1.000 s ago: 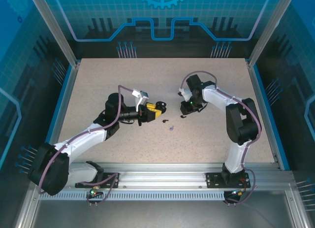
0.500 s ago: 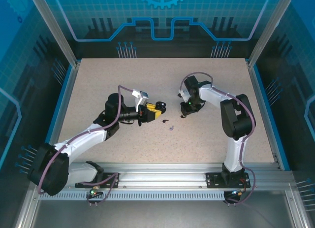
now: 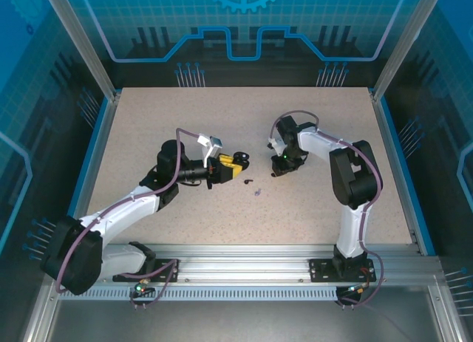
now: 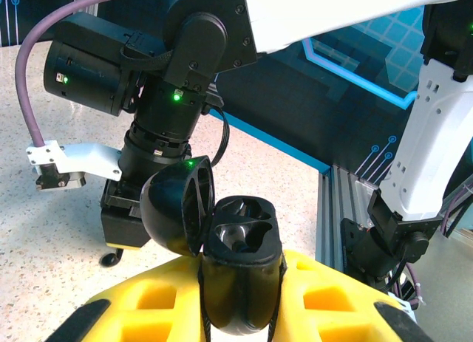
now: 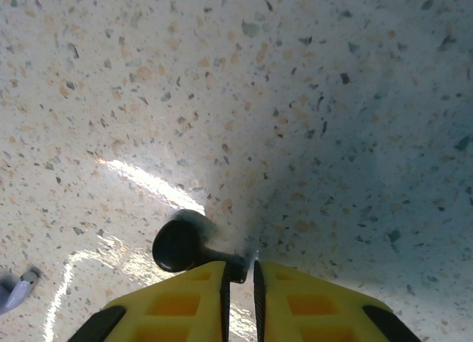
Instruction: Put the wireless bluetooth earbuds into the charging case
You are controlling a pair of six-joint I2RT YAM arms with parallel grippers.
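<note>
We see the table (image 3: 185, 120) brightly, evenly lit; close up, glare streaks it beside a soft shadow.

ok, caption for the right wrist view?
Right gripper pinching a black earbud by its stem on the speckled table.

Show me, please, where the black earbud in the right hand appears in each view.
Top external: the black earbud is a dark speck right of centre, under the right hand.
Left wrist: probably the dark blob low at left, beneath the right arm; too small to be sure.
Right wrist: bottom centre, stem pinched between the yellow fingers.
Shared landmark: the speckled table.
</note>
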